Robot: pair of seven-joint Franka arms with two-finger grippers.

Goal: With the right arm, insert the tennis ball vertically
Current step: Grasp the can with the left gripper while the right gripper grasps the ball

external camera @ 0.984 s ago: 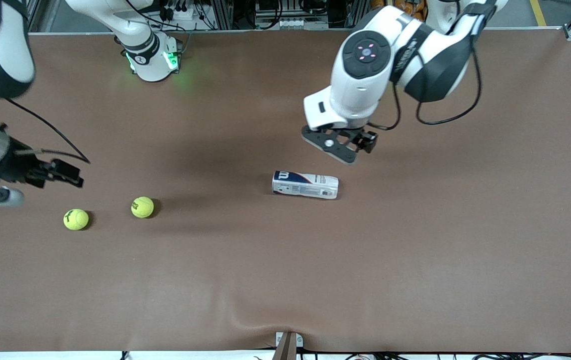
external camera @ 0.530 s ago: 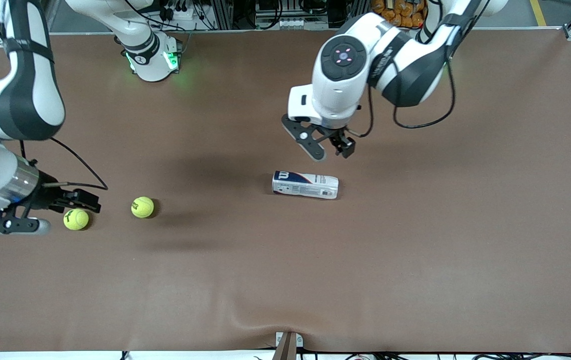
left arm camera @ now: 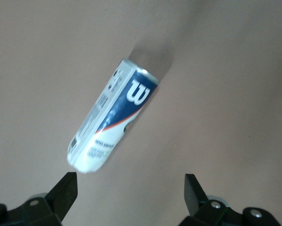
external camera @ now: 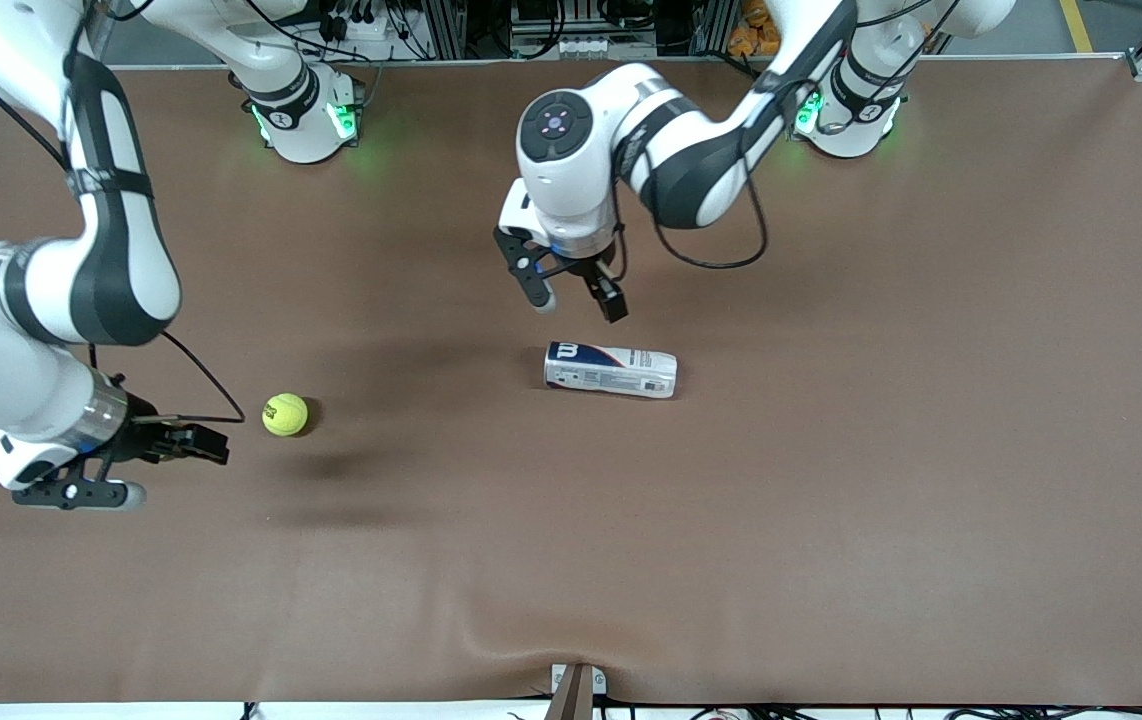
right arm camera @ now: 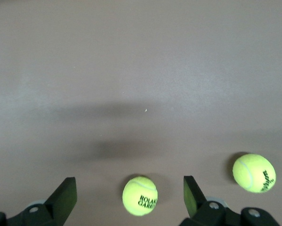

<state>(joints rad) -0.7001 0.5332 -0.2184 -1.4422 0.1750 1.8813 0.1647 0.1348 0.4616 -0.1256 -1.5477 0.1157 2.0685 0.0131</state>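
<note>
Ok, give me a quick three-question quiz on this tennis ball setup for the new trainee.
1. True or false: the left gripper holds the can.
2. How many tennis balls does the right wrist view show?
3. The right gripper hangs open over: A) a ball, B) the can, C) a box.
Key: 1 false, it hangs open above the table beside the can, which lies on its side; 2 two; 3 A.
</note>
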